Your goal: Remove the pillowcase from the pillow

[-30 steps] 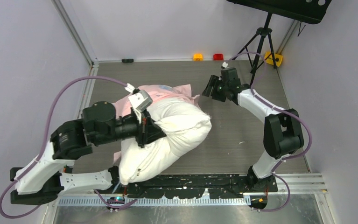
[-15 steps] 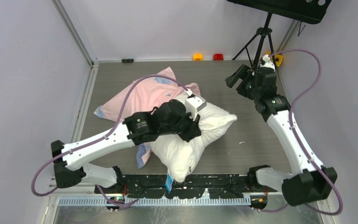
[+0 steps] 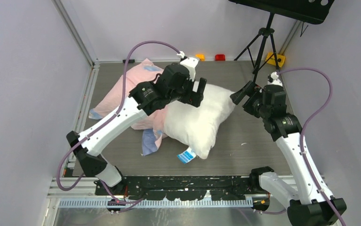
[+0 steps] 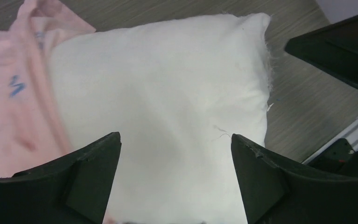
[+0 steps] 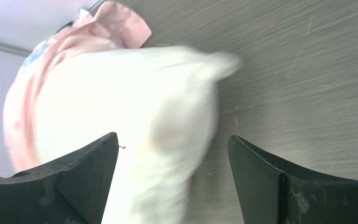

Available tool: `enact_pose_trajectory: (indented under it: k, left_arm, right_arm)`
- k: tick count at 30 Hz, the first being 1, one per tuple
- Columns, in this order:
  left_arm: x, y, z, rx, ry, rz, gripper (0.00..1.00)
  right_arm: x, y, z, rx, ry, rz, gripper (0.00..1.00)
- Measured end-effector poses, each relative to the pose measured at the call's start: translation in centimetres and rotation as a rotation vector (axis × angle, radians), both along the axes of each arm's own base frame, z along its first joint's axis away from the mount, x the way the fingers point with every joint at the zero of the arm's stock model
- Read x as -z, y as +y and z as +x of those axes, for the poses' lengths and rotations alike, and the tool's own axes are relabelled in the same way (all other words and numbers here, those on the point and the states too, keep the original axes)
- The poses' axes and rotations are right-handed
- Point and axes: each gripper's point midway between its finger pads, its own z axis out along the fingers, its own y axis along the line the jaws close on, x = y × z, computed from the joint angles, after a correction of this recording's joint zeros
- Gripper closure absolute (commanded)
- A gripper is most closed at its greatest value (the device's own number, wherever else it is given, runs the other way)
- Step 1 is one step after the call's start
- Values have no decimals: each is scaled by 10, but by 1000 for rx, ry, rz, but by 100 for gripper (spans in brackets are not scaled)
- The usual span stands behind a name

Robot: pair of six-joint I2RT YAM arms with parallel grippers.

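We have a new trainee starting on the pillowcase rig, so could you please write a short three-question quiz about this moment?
1. True or false: the pillow lies fully inside the pillowcase.
2. The pillow's blue-and-white tag sits at: A) the end nearest the arms' bases, B) the end nearest the far wall, C) the middle of its top face.
3. What do the left gripper and the right gripper hold?
Key: 1. False; the pillow shows bare white, with the pillowcase still over its left part. 2. A. 3. Nothing; both are open.
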Motion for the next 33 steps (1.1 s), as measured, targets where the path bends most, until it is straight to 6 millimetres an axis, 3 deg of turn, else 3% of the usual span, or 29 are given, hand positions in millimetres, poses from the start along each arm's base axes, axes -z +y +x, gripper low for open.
enact_pose_trajectory:
  k: [5,10,13,18,23,26,33]
  left_arm:
    - [22,48,8,-110,43,119,10]
    - [49,128,15,-275,99,209,11]
    - [55,155,8,-310,99,235,13]
    - [62,147,0,-247,121,230,14]
    - [79,137,2,-208,166,257,12]
    - [86,133,4,-200,184,267,14]
    - [105,117,7,-158,226,256,15]
  right_arm:
    - [3,12,-23,-74,19,50,9]
    - [11,23,-32,-125,70,89,9]
    - [17,39,-34,-183,116,154,9]
    - [44,65,-44,-256,235,199,9]
    - [65,87,-67,-317,307,102,9]
    - [79,85,-70,-301,326,62,8]
    - [137,73,-78,-244,421,17,9]
